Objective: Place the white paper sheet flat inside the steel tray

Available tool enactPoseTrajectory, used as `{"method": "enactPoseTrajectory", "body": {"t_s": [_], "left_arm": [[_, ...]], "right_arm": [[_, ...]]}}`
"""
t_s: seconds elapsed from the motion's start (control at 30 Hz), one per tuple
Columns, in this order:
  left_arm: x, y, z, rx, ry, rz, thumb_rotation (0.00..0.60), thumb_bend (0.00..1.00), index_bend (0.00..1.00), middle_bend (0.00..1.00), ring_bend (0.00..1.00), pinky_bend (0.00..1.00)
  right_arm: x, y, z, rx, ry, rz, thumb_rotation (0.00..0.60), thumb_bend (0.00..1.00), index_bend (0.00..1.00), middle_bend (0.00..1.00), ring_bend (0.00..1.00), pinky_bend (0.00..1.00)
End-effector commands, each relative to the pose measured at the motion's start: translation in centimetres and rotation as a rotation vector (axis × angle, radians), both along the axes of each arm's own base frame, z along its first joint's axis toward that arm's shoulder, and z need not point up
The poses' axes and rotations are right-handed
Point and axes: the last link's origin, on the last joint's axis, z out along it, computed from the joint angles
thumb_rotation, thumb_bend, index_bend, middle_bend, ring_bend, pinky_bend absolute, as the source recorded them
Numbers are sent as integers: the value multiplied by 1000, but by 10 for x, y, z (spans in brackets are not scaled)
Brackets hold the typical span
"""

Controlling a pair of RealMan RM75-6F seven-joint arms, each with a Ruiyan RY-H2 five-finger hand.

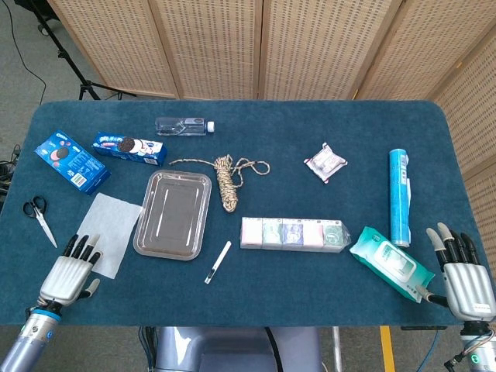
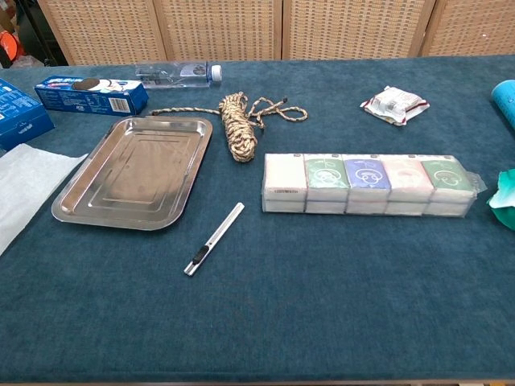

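the white paper sheet (image 1: 110, 234) lies flat on the blue table (image 1: 310, 155), just left of the steel tray (image 1: 173, 214) and not in it; one long edge runs close beside the tray's left rim. the tray sits bare, its long side running near to far.

the left hand (image 1: 67, 273) hovers at the near left corner, palm down, fingers spread and holding nothing, its fingertips (image 1: 80, 244) at the sheet's near corner (whether they touch the paper i cannot tell). the right hand (image 1: 463, 277) is at the near right edge, fingers likewise apart and holding nothing, just right of a green wet-wipe pack (image 1: 391, 263).

to the tray's right lies a coiled rope (image 1: 227, 180), and nearer, a small utility knife (image 1: 218, 262). a row of tissue packs (image 1: 293, 234) sits near the middle. scissors (image 1: 37, 216) lie at the far left edge. two blue cookie boxes (image 1: 71, 160) and a clear bottle (image 1: 183, 125) lie beyond the tray, a blue tube (image 1: 399, 195) at the right.
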Motion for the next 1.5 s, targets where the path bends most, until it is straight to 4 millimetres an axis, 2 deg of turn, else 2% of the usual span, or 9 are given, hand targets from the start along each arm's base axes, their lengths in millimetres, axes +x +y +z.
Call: {"method": "enactPoseTrajectory", "body": {"t_s": [0.03,0.47,0.67,1.3,1.4,1.5], "left_arm": [[0,1,-1,0,6,-4,412,355,285,0,0,0],[-3,1,-6,4,25,-12,423,357,286,0,0,0],[-5,2,-8,14,38,-17,464,360,293,0,0,0],[-18,10,-15,58,66,-8,504,369,327,0,0,0],[-19,11,-16,62,68,-7,523,372,346,0,0,0],[-18,13,-17,79,53,-11,579,384,419,0,0,0]], "right_arm": [[0,0,0,-1,0,1,600,0,0,0,0,0],[1,0,0,-3,0,3,600,0,0,0,0,0],[1,0,0,-1,0,2,600,0,0,0,0,0],[1,0,-1,0,2,4,600,0,0,0,0,0],[1,0,-1,1,2,4,600,0,0,0,0,0],[1,0,-1,0,1,5,600,0,0,0,0,0]]}}
